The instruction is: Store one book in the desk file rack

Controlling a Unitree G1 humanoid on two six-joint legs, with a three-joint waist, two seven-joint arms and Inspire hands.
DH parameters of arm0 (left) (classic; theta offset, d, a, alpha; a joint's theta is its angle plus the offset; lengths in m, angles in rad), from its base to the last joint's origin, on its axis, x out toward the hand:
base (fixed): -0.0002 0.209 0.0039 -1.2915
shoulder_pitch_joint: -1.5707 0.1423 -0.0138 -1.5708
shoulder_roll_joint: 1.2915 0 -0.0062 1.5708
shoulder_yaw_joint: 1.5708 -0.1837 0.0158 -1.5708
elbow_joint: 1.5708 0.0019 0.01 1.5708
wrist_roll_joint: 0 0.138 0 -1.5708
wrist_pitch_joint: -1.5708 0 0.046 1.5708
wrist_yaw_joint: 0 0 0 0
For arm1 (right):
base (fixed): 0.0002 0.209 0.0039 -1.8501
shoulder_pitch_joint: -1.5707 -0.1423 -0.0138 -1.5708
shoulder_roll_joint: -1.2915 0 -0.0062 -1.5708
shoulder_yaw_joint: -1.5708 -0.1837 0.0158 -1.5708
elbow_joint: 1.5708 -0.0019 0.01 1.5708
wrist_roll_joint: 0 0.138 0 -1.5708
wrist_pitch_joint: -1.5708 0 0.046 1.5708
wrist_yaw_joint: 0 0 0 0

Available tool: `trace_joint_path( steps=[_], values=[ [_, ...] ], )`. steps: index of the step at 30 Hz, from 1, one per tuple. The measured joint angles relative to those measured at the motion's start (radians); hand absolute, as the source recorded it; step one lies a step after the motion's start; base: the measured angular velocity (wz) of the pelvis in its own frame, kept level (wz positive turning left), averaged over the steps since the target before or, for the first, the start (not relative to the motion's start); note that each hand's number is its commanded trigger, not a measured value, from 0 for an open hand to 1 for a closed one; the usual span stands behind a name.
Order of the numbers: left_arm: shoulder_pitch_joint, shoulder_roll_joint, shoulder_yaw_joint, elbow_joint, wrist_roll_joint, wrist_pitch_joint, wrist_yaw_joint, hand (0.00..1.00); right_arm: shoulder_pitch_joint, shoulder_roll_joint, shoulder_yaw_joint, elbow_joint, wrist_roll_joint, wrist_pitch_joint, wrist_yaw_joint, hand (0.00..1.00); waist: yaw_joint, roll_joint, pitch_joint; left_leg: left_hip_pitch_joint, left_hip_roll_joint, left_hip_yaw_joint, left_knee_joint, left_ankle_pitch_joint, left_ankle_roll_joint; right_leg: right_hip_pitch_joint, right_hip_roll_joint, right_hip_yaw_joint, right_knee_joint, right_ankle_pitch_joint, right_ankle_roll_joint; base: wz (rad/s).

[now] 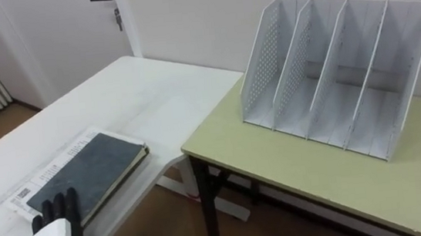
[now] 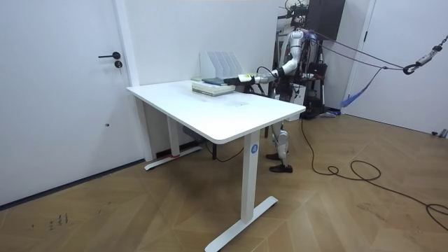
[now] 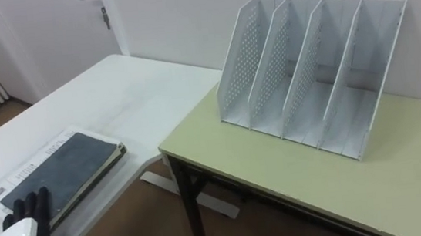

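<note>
Low at seven o'clock in the eye views, the left hand [image 1: 53, 232] comes in with its dark fingers [image 1: 58, 205] straight and unclenched. Their tips lie over the near end of the dark grey book [image 1: 95, 168]; contact cannot be judged. The book lies flat at one o'clock from the hand, atop a white printed sheet [image 1: 44, 175] on the white table [image 1: 138, 94]. Toward two o'clock, well apart, the white file rack [image 1: 338, 75] stands upright on a pale green table [image 1: 340, 179].
</note>
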Motion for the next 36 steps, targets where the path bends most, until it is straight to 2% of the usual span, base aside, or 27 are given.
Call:
trace_joint_path(
  steps=[2, 4, 7, 11, 13, 16, 27, 33, 36],
  values=[
    [-0.007, 0.001, 0.006, -0.015, 0.001, 0.006, -0.001, 0.0, -0.003, 0.0, -0.001, 0.0, 0.001, -0.001, -0.001, 0.0, 0.0, 0.001, 0.001, -0.01, 0.0, -0.001, 0.002, 0.0, 0.0, -0.009, 0.0, 0.0, 0.002, 0.0, 0.0, 0.0],
    [-0.009, 0.001, 0.016, -0.083, -0.002, 0.01, -0.001, 0.0, -0.009, -0.002, 0.0, 0.001, 0.004, -0.006, -0.003, 0.0, -0.003, 0.001, 0.0024, -0.025, 0.0, -0.003, 0.005, 0.001, 0.001, -0.025, -0.001, -0.003, 0.003, 0.001, -0.001, 0.0],
    [-0.015, 0.008, 0.024, -0.189, -0.003, 0.004, 0.008, 0.0, -0.013, -0.003, -0.001, 0.001, 0.004, -0.01, -0.004, 0.0, -0.005, -0.001, 0.0051, -0.027, 0.001, -0.003, 0.005, 0.001, 0.001, -0.027, -0.001, -0.005, 0.0, 0.001, -0.001, 0.0],
    [-0.043, 0.01, 0.024, -0.262, 0.002, -0.005, 0.027, 0.0, -0.014, -0.002, 0.003, 0.0, 0.008, -0.013, -0.021, 0.0, -0.005, -0.004, 0.0067, -0.023, 0.0, -0.003, 0.005, 0.001, 0.001, -0.021, -0.001, -0.002, -0.002, 0.001, 0.0, -0.01],
    [-0.062, 0.017, 0.022, -0.282, 0.01, -0.009, 0.039, 0.0, -0.013, -0.003, 0.011, 0.001, 0.008, -0.031, -0.032, 0.0, -0.006, -0.007, 0.0094, -0.022, 0.0, -0.003, 0.004, 0.001, 0.001, -0.014, -0.001, -0.001, -0.003, 0.001, 0.0, -0.02],
    [-0.08, 0.038, 0.02, -0.284, 0.01, -0.011, 0.04, 0.0, -0.011, -0.003, 0.011, 0.003, 0.008, -0.043, -0.037, 0.0, -0.01, -0.01, 0.0127, -0.021, 0.0, -0.002, 0.004, 0.001, 0.001, -0.01, -0.001, -0.001, -0.007, 0.001, 0.0, 0.0],
    [-0.081, 0.039, 0.014, -0.287, 0.005, -0.01, 0.038, 0.0, -0.008, -0.001, 0.02, 0.005, 0.007, -0.043, -0.036, 0.0, -0.015, 0.005, 0.0145, -0.019, -0.001, -0.006, 0.004, 0.001, 0.001, -0.006, 0.0, -0.001, -0.018, 0.004, 0.002, 0.0],
    [-0.081, 0.039, -0.03, -0.267, 0.006, -0.002, -0.013, 0.0, -0.012, -0.001, 0.03, 0.005, 0.006, -0.026, -0.034, 0.0, -0.015, 0.009, 0.0172, -0.018, -0.002, -0.006, 0.004, 0.001, 0.001, -0.007, 0.0, 0.0, -0.017, 0.004, 0.002, 0.0],
    [-0.081, 0.039, -0.046, -0.245, 0.005, 0.015, -0.053, 0.0, -0.012, -0.001, 0.029, 0.004, 0.006, -0.021, -0.024, 0.0, -0.018, 0.011, 0.0171, -0.019, -0.002, -0.005, 0.004, 0.001, 0.001, -0.008, 0.0, 0.0, -0.017, 0.004, 0.002, 0.0]
  ],
)
